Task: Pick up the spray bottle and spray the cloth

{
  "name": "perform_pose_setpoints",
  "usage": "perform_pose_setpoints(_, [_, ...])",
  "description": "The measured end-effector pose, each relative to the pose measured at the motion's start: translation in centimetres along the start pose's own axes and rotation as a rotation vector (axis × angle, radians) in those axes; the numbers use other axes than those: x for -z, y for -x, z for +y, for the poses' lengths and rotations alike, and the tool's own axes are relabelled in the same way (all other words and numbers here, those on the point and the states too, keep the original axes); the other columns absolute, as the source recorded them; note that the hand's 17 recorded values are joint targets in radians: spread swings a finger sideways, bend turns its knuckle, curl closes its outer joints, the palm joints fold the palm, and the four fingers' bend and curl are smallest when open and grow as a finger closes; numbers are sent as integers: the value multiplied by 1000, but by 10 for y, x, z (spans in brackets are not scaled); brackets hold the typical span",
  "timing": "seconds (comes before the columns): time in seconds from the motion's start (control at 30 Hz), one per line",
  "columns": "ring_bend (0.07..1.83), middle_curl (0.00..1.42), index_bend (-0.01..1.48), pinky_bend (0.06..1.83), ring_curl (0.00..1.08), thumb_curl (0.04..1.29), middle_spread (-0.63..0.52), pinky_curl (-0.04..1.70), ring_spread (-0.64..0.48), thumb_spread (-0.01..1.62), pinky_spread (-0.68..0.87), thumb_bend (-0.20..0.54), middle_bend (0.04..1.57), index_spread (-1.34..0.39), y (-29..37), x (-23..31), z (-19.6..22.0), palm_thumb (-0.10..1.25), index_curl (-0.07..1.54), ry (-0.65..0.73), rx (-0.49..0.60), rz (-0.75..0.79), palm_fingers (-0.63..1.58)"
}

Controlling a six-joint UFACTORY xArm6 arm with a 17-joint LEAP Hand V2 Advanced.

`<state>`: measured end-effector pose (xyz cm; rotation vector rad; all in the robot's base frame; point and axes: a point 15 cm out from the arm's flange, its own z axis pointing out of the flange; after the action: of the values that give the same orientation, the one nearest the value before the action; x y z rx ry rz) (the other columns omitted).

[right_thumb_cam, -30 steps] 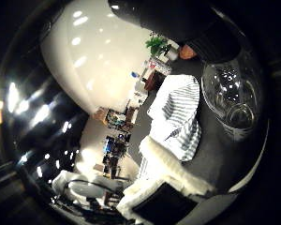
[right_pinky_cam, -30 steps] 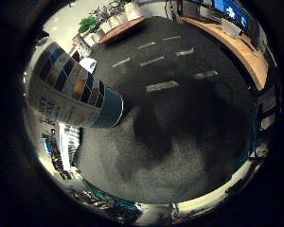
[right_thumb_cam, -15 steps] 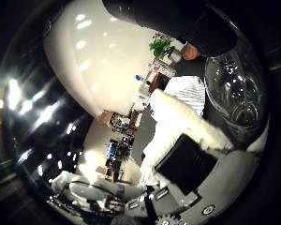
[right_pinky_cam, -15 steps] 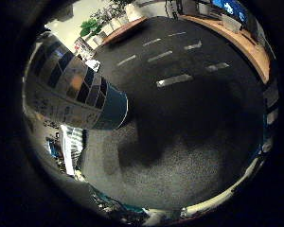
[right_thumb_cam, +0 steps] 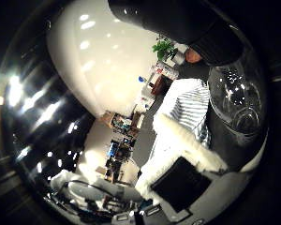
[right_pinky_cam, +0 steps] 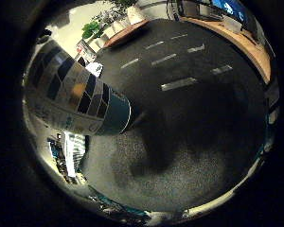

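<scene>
One dark grey table (right_pinky_cam: 199, 156) fills the little-finger view, with seven pale strips (right_pinky_cam: 178, 83) lying on it in a loose group. One can (right_pinky_cam: 73, 101) with a blue, white and tan checked pattern stands on the table and looms large, so it is close to the palm; against half a second ago it fills slightly more of the view, which fits the camera having moved. One white-and-grey striped cloth (right_thumb_cam: 189, 105) lies on the table in the thumb view, just beside one clear, rounded bottle (right_thumb_cam: 236, 105), which looks like the spray bottle. One white and black part of the hand (right_thumb_cam: 185, 180) reaches in between camera and cloth; it covers less of the cloth than half a second ago. Whether the fingers are curled or relaxed cannot be told.
</scene>
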<state>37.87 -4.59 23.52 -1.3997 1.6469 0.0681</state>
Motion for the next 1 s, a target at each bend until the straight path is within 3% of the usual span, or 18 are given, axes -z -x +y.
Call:
perform_pose_setpoints(0.13, [526, 434, 176, 686, 296, 310, 33, 195, 55, 1144, 318, -21, 302, -202, 1, -1, 1, 613, 419, 2, 9, -3, 170])
perform_pose_setpoints(0.23, [494, 406, 165, 697, 280, 306, 68, 200, 82, 1142, 374, -21, 259, -187, -1, -5, 10, 595, 386, 6, -6, -12, 160])
perform_pose_setpoints(0.5, [478, 381, 160, 679, 265, 303, 89, 200, 99, 1138, 406, -20, 240, -170, 12, -12, 5, 590, 332, -58, -9, -83, 170])
perform_pose_setpoints(1.0, [463, 369, 161, 645, 260, 302, 105, 204, 115, 1144, 428, -18, 240, -157, 26, -22, 1, 608, 304, -149, -123, -220, 201])
